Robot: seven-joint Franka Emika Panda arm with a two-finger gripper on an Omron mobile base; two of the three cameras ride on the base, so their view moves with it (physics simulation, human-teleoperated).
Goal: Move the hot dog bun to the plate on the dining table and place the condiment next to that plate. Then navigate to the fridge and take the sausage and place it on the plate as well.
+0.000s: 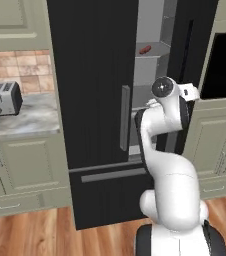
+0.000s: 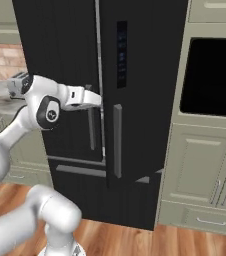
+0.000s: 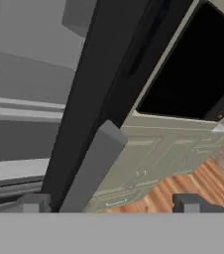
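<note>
Sausage (image 1: 145, 49) is lying on an upper shelf inside the fridge (image 1: 92, 100), showing through the gap where the right door is standing partly open, its long axis running roughly across the shelf, side to side. From the left base view the gripper (image 3: 111, 202) is sitting lower, at the door edge around mid-height, so the sausage is lying above it and deeper into the pale grey interior. In the hand view the fingertips (image 3: 32, 202) are standing wide apart with nothing between them, straddling the grey door handle (image 3: 91, 171) without gripping it. The camera on the hand is looking along the door edge toward the cabinets (image 3: 158, 158) and wood floor (image 3: 203, 183), not at the shelf. Judging from this, the arm is needing to rise and turn inward through the gap before any reach
</note>
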